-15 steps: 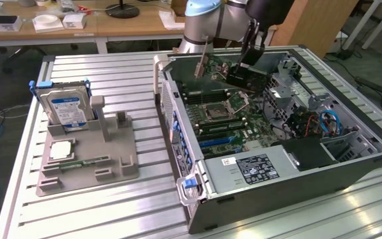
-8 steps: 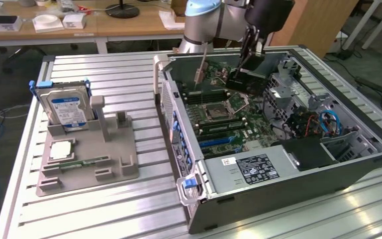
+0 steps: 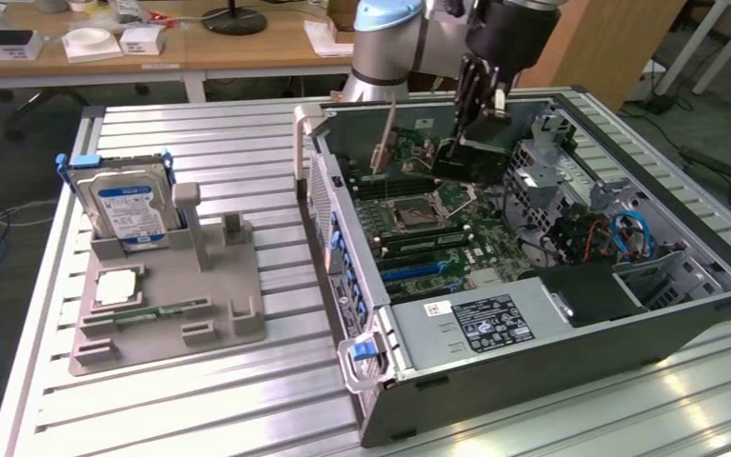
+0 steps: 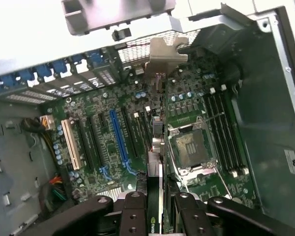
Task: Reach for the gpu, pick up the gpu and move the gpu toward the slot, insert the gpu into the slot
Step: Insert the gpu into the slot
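Note:
My gripper (image 3: pixel 478 133) hangs inside the open computer case, shut on the gpu (image 3: pixel 474 162), a dark card held above the green motherboard (image 3: pixel 461 243). In the wrist view the gripper (image 4: pixel 158 206) clamps the gpu (image 4: pixel 157 162) edge-on, with its silvery end bracket (image 4: pixel 165 53) pointing at the case's rear wall. The slot (image 4: pixel 119 141), a long blue connector strip, lies on the motherboard beside the card's line and apart from it. That blue slot (image 3: pixel 417 271) sits nearer the front of the case in the exterior view.
The square processor socket (image 4: pixel 191 150) and memory slots (image 4: pixel 225 130) lie under and beside the card. Case walls (image 3: pixel 518 371), cables (image 3: pixel 626 233) and a white slot (image 4: pixel 72 145) surround it. A grey fixture (image 3: pixel 168 314) at the exterior view's left holds a blue-labelled hard drive (image 3: pixel 125 205).

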